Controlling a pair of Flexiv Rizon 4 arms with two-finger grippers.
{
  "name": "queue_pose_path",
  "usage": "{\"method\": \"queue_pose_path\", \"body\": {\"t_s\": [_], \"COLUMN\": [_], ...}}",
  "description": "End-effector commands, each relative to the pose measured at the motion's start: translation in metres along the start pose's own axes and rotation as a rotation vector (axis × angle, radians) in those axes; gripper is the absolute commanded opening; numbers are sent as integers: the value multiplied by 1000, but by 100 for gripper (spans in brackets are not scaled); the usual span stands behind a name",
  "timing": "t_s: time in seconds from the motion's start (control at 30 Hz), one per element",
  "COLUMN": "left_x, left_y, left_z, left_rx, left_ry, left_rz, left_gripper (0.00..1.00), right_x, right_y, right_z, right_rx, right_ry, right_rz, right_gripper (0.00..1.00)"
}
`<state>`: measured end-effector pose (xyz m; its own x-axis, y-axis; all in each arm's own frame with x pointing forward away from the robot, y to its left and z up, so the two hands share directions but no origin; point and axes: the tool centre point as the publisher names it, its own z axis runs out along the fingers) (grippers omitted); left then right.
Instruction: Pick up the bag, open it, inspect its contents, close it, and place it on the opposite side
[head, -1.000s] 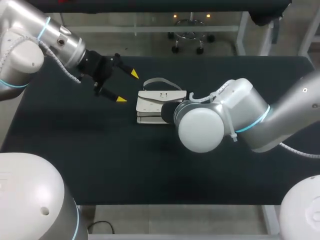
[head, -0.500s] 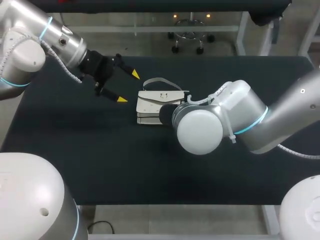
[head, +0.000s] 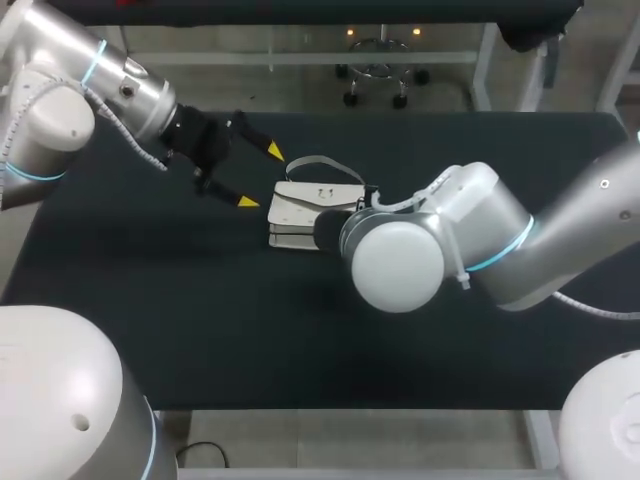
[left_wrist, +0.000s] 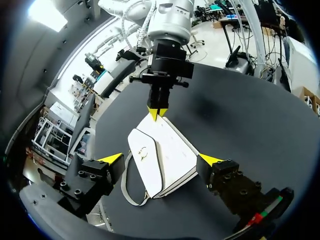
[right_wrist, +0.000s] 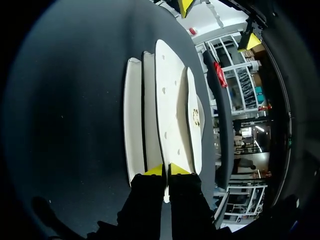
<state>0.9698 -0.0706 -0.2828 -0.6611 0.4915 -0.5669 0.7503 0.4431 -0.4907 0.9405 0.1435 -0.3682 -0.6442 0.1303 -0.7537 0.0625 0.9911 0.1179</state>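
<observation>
My left arm (head: 110, 85) is showing a brushed silver tube with a thin cyan ring, swelling into rounded glossy white joint shells, and a pale ribbed cable is running along its outside. My right arm (head: 480, 240) is wearing the same silver and white, with a cyan band ringing its joint and a white cable crossing the wrist. Both are ending in black, blocky hands, the left hand (head: 258, 177) and the right hand (left_wrist: 158, 114), each carrying two fingers with bright yellow pointed tips. Small screws are dotting the left one's finger blocks.
</observation>
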Motion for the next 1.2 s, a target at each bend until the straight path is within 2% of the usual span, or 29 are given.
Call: {"method": "queue_pose_path", "body": {"t_s": [0.03,0.2,0.37,0.4,0.53,0.83,0.93,1.0,1.2], "left_x": [7,7,5,4,2,-7,-11,-15,-14], "left_y": [-9,-10,-8,-7,-3,8,12,14,21], "left_z": [10,15,30,32,44,64,67,68,72], "left_rx": [-31,-49,-67,-67,-78,-111,-117,-124,-131], "left_ry": [-55,-95,-99,-99,-90,-72,-74,-73,-57], "left_rz": [31,53,62,63,63,44,36,32,12], "left_gripper": [100,100,100,93,90,60,58,51,49], "right_x": [6,6,6,6,6,6,6,6,6], "right_y": [2,2,2,2,2,2,2,2,2], "right_z": [3,3,3,3,3,3,3,3,3], "right_rx": [-43,-43,-43,-43,-43,-43,-43,-43,-43], "right_ry": [-60,-60,-60,-60,-60,-60,-60,-60,-60], "right_rz": [17,17,17,17,17,17,17,17,17], "right_gripper": [0,0,0,0,0,0,0,0,0]}}
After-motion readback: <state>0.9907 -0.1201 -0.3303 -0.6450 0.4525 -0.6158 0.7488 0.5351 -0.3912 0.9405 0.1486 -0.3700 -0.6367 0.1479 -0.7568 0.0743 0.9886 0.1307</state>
